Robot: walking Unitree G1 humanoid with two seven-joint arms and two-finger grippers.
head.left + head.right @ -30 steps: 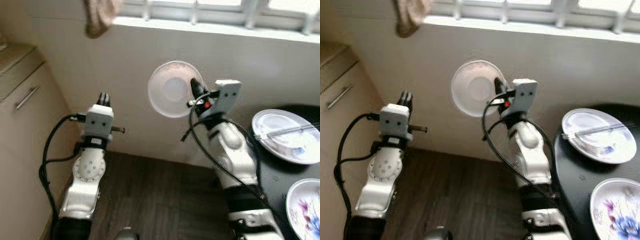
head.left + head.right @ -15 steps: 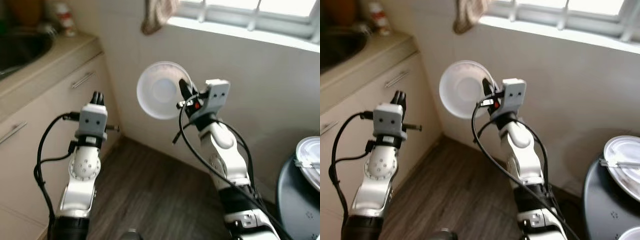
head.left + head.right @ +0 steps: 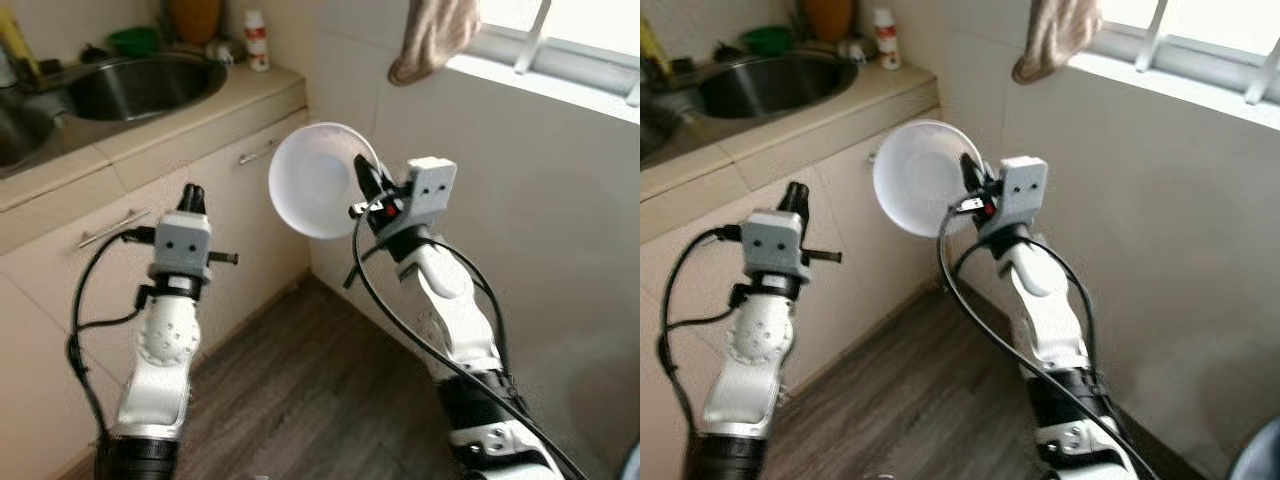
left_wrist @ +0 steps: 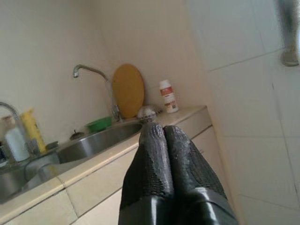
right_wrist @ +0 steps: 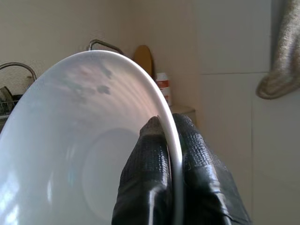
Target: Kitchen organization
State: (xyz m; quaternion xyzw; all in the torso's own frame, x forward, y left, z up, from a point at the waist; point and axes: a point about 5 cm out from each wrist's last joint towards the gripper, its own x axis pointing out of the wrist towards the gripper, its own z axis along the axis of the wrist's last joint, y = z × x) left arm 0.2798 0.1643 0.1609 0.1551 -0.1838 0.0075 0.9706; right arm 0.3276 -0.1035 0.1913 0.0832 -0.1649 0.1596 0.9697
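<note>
A white plate (image 3: 316, 179) is held upright on its edge in front of me at chest height, its inner face toward me. My right gripper (image 3: 365, 184) is shut on the plate's rim (image 5: 169, 154), one finger on each face. My left gripper (image 3: 191, 195) is raised to the left at about the same height, shut with nothing between its fingers (image 4: 164, 154). Beyond both grippers a steel sink (image 3: 140, 85) is set in a beige counter (image 3: 180, 125) at the upper left.
A tap (image 4: 89, 72), a round wooden board (image 4: 128, 91), a white bottle (image 3: 257, 40) and a green bowl (image 3: 135, 40) stand around the sink. Cabinet doors with bar handles (image 3: 112, 227) run below. A cloth (image 3: 435, 40) hangs from the window sill. Dark wooden floor (image 3: 300, 400) lies ahead.
The camera has swung left: the dark table with plates has left the picture and the sink counter has come in. Both arms keep their pose, plate still gripped.
</note>
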